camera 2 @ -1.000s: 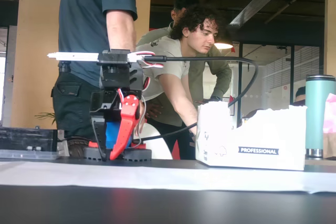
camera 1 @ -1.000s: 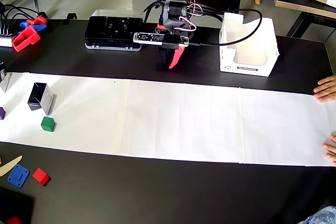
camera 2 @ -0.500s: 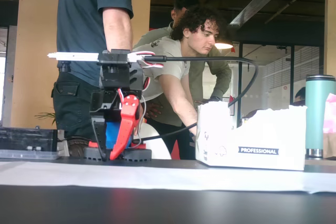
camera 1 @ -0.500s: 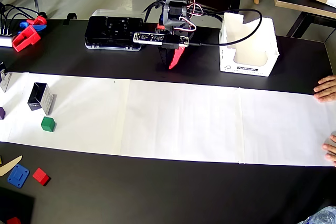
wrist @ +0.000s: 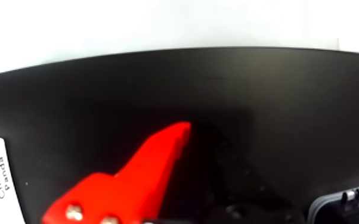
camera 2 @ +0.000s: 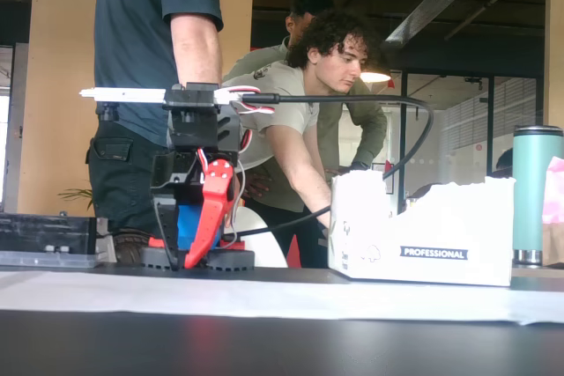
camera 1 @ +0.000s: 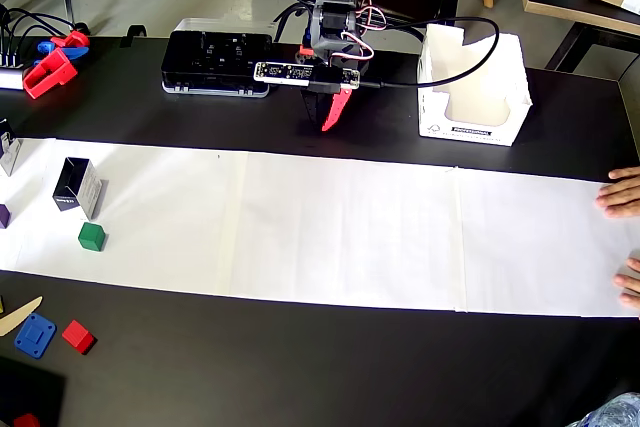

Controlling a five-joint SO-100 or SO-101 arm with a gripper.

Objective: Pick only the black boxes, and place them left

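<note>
In the overhead view, red and blue clamps (camera 1: pixel 52 62) are seen at the far left edge of the black table (camera 1: pixel 330 367). Below them, on the white paper strip (camera 1: pixel 340 232), one black box (camera 1: pixel 77 188) stands upright, with a green cube (camera 1: pixel 92 236) just in front of it and a purple cube (camera 1: pixel 3 215) cut off by the frame edge. A second carton (camera 1: pixel 8 147) is partly visible at that same edge; its colour cannot be told for certain. On the bare table in the lower left corner, a blue block (camera 1: pixel 35 334) and a red block (camera 1: pixel 78 336) lie near each other.

Further right, a flat black device case (camera 1: pixel 218 62) lies at the table's far side, just beside the arm's base. The arm is folded over its base, and the gripper (camera 1: pixel 335 112) points down at the table, well apart from the black box. Its red finger (camera 2: pixel 204 222) is seen hanging close against the dark fixed finger in the fixed view, and the wrist view shows the red fingertip (wrist: pixel 170 143) above the dark table; the jaws appear pressed together, with nothing held between them.

To the right of the arm, the white cardboard bin (camera 1: pixel 480 117) stands on the table with its cut-away side open; the word PROFESSIONAL is printed low on its front. At the far right edge, a person's hand (camera 1: pixel 625 190) rests on the paper.
</note>
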